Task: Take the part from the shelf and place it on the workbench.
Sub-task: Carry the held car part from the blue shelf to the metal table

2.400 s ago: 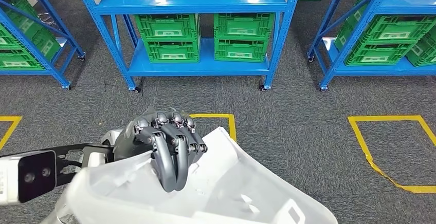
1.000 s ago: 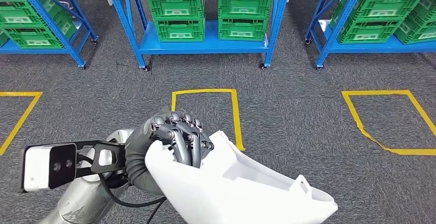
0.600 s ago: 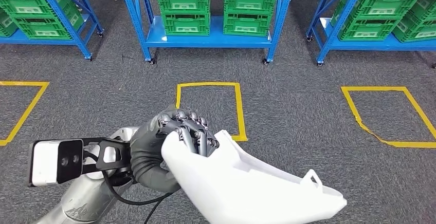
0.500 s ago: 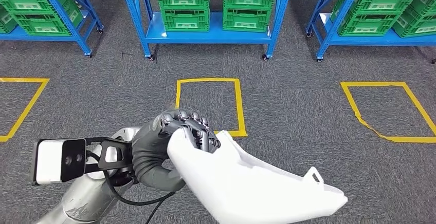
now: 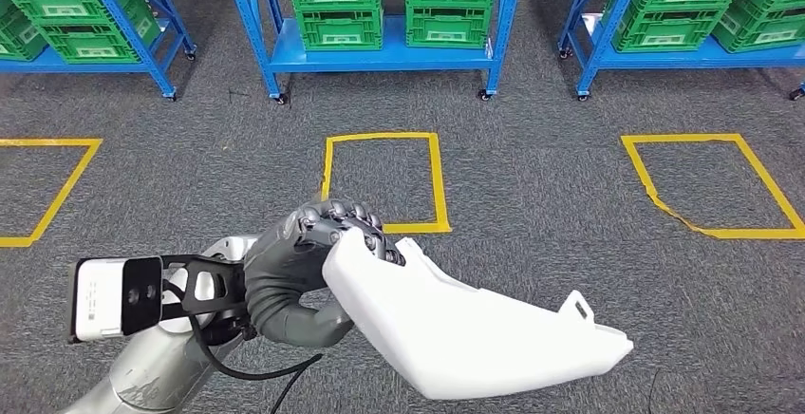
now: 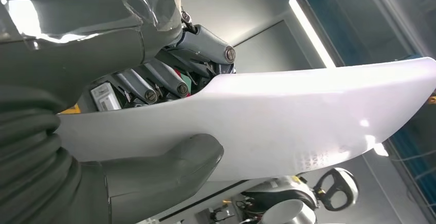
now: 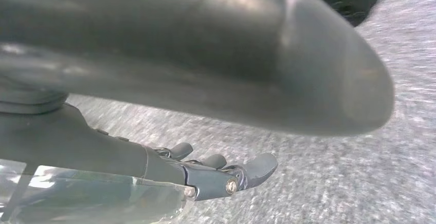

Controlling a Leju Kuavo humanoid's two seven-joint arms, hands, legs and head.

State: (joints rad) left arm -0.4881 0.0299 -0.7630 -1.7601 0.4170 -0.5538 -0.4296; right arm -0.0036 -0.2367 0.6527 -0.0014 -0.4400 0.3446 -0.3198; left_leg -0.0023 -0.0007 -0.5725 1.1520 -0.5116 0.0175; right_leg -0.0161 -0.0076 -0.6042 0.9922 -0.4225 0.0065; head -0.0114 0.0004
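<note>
The part (image 5: 475, 324) is a long white moulded plastic shell with a small tab at its far end. My left hand (image 5: 308, 262) grips its near end above the grey carpet, at the lower middle of the head view, and the shell reaches out to the right. In the left wrist view the thumb (image 6: 169, 165) presses one face of the part (image 6: 298, 116) and the dark fingers (image 6: 169, 80) wrap over its edge. My right hand (image 7: 180, 54) hangs over the carpet, its fingers (image 7: 226, 175) stretched out and holding nothing.
Blue shelves (image 5: 380, 58) stacked with green crates (image 5: 332, 1) stand along the far side, with more racks at the left and right. Yellow tape squares (image 5: 384, 181) mark the carpet, one ahead of me and one (image 5: 712, 186) to the right.
The whole view has shifted: the shelves have drawn back toward the top of the picture as the camera moved away. My left hand keeps its grip, and the part now lies flatter, pointing right.
</note>
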